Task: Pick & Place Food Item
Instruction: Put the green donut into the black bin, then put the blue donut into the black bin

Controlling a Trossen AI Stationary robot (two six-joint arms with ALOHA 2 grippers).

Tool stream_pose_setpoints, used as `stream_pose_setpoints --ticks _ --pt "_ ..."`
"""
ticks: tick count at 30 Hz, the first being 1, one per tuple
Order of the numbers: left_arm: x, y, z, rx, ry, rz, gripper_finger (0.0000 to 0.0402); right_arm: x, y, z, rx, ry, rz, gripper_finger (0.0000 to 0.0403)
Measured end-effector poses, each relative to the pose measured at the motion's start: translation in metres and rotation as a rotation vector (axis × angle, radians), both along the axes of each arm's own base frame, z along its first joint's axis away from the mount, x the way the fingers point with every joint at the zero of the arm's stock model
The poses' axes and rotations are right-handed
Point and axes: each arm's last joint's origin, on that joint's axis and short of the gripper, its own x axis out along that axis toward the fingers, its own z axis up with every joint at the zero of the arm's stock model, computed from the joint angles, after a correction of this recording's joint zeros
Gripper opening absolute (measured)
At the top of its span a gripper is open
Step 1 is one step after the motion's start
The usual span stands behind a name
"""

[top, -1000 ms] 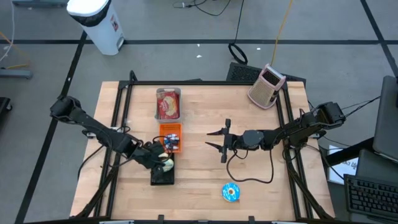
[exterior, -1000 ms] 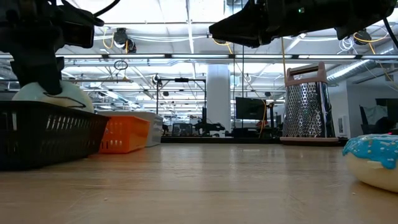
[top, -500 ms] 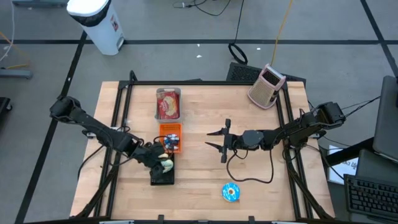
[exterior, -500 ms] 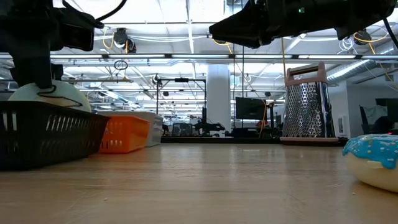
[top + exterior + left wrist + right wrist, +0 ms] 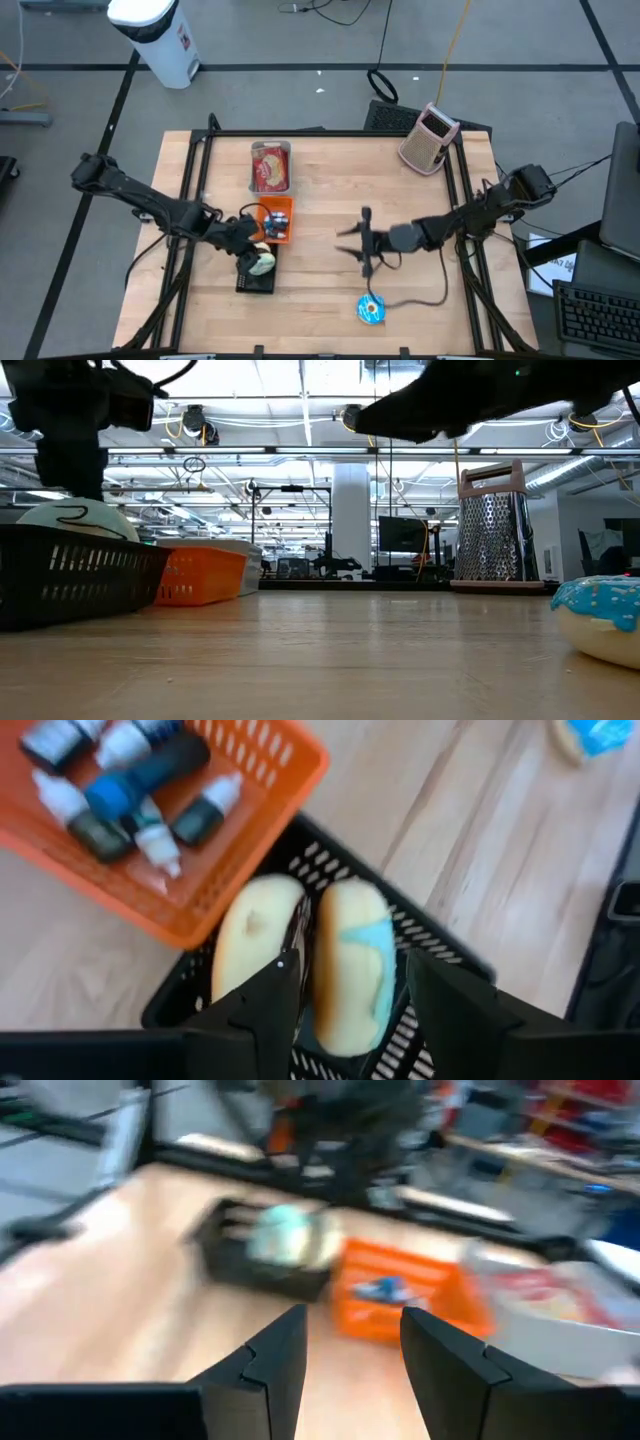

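A black basket [image 5: 256,274] near the table's front left holds two donuts on edge, side by side: a pale one [image 5: 252,942] with dark icing and one with blue icing [image 5: 352,960]. My left gripper [image 5: 350,1005] hangs open just above them, touching neither; in the low view my left gripper [image 5: 70,460] stands clear over the pale donut [image 5: 65,520]. A second blue-iced donut [image 5: 371,309] lies flat on the table at the front middle. My right gripper [image 5: 354,240] hovers open over the table's middle, farther from the near edge than that donut, with nothing between its fingers.
An orange basket [image 5: 273,220] of small bottles stands against the black basket's far side. Behind it is a clear tub [image 5: 270,167] of red food. A metal grater [image 5: 430,137] stands at the far right corner. Bare wood lies between the baskets and the loose donut.
My left gripper has barely moved and still hangs over the donuts in the black basket; the donuts stay in the basket. My right gripper has swung toward the near edge, closer to the loose blue donut, staying open.
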Motion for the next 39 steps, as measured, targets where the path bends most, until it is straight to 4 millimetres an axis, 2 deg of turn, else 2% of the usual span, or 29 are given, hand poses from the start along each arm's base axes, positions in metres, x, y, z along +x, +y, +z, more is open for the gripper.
stream_pose_setpoints --ticks 3,6,11,14,17,21,26,30,35,39 --pt "-0.002 0.003 0.008 0.016 -0.062 0.003 0.0179 -0.008 0.02 -0.005 0.04 0.05 0.067 0.0153" --pt "-0.001 0.005 0.015 0.018 -0.138 0.0 0.0175 -0.017 0.034 -0.012 0.151 0.131 0.082 0.0154" --pt "0.004 0.007 0.024 0.001 -0.239 -0.001 0.0175 -0.028 0.052 -0.021 0.323 0.438 -0.002 0.0184" --pt "0.006 0.007 0.026 -0.002 -0.267 -0.001 0.0175 -0.034 0.059 -0.027 0.389 0.605 -0.052 0.0217" --pt "0.007 0.008 0.026 0.002 -0.27 -0.002 0.0175 -0.039 0.064 -0.029 0.561 0.699 -0.051 0.0244" --pt "0.007 0.008 0.025 0.006 -0.264 -0.004 0.0175 -0.049 0.064 -0.041 0.681 0.829 -0.058 0.0259" --pt "0.007 0.008 0.025 0.016 -0.267 -0.012 0.0175 -0.055 0.059 -0.054 0.715 0.825 -0.073 0.0254" --pt "0.007 0.008 0.025 0.023 -0.268 -0.018 0.0175 -0.054 0.062 -0.054 0.817 0.786 0.027 0.025" --pt "0.007 0.008 0.025 0.043 -0.274 -0.008 0.0175 -0.057 0.06 -0.065 0.814 0.826 -0.019 0.025" --pt "0.007 0.009 0.025 0.057 -0.278 0.002 0.0175 -0.051 0.063 -0.074 0.848 0.823 -0.01 0.0249"
